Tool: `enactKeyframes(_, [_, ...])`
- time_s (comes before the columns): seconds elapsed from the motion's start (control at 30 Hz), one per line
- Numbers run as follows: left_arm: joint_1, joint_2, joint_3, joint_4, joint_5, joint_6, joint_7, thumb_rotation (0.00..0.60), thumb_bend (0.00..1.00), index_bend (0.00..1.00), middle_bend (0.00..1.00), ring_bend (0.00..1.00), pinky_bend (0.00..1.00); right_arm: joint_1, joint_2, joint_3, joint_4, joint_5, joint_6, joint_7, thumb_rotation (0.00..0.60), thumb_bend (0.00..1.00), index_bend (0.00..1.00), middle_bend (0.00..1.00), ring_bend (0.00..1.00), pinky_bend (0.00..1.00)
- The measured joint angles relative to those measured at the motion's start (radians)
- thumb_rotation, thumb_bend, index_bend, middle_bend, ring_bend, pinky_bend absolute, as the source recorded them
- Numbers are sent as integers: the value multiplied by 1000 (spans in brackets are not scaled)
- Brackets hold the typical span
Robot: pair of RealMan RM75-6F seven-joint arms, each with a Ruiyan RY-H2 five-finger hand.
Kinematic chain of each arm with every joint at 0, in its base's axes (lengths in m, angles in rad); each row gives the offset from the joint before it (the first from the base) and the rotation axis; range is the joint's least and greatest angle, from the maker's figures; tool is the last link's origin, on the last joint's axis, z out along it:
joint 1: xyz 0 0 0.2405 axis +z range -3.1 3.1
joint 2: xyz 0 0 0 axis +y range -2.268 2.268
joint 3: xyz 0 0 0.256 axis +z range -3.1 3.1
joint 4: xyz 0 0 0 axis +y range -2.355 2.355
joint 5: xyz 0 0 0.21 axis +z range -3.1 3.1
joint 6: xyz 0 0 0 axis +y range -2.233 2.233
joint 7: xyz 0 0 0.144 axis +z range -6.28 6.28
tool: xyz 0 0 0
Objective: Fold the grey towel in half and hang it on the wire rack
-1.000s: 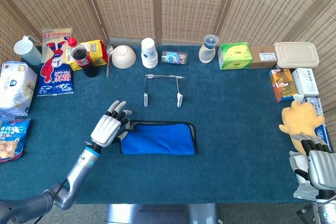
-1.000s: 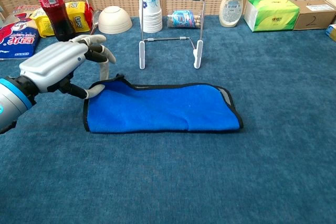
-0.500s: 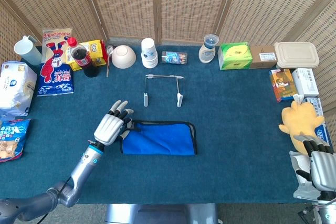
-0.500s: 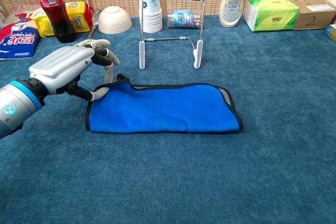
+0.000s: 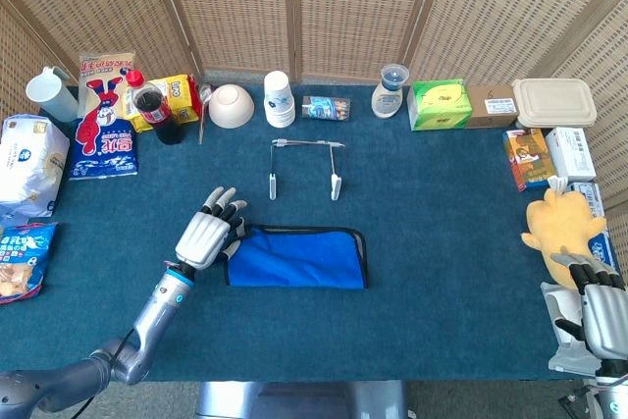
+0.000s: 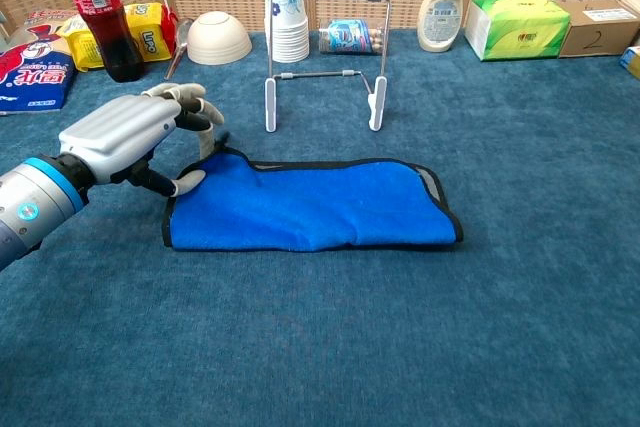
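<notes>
Flat folded towel, black-edged

Silver robot hand, seemingly dark-fingered, blue-banded wrist

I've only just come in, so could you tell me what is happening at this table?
The robot is working on a towel that lies folded flat on the blue table, in front of the wire rack; it shows blue with a grey inner side. The left hand is at the towel's left end, its fingers at the raised corner. Nothing hangs on the rack yet. The right hand sits idle at the table's right edge.
</notes>
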Motion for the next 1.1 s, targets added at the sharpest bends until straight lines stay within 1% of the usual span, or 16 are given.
enactKeyframes(0.1, [2, 6, 1, -18, -8, -8, 15, 600, 318, 373, 174, 0, 0, 0, 0, 0, 0, 0, -1, 0, 600, 375, 239, 268, 211, 204])
enactKeyframes(0.2, [5, 14, 3, -35, -12, -12, 23, 600, 295, 309, 146, 0, 0, 0, 0, 0, 0, 0, -1, 0, 600, 375, 239, 268, 211, 203])
enactKeyframes(0.37, [11, 30, 9, -66, -11, -8, 30, 600, 264, 259, 121, 0, 0, 0, 0, 0, 1, 0, -1, 0, 600, 374, 239, 268, 211, 204])
enactKeyframes(0.6, [17, 51, 21, -115, -1, -1, 37, 600, 240, 248, 106, 0, 0, 1, -2, 1, 1, -2, -2, 1, 600, 375, 239, 268, 212, 203])
enactKeyframes(0.87, [29, 99, 35, -210, 21, 24, 56, 600, 239, 225, 95, 0, 0, 3, -3, 2, 1, -7, -4, 1, 600, 375, 239, 268, 211, 203])
enactKeyframes(1.03, [34, 128, 38, -272, 37, 45, 49, 600, 239, 235, 109, 0, 0, 5, -4, 3, 1, -6, -5, 1, 600, 376, 238, 268, 211, 204])
enactKeyframes(1.1, [35, 143, 40, -299, 47, 52, 46, 600, 240, 260, 125, 0, 0, 5, -4, 3, 0, -7, -6, 1, 600, 376, 238, 268, 211, 204])
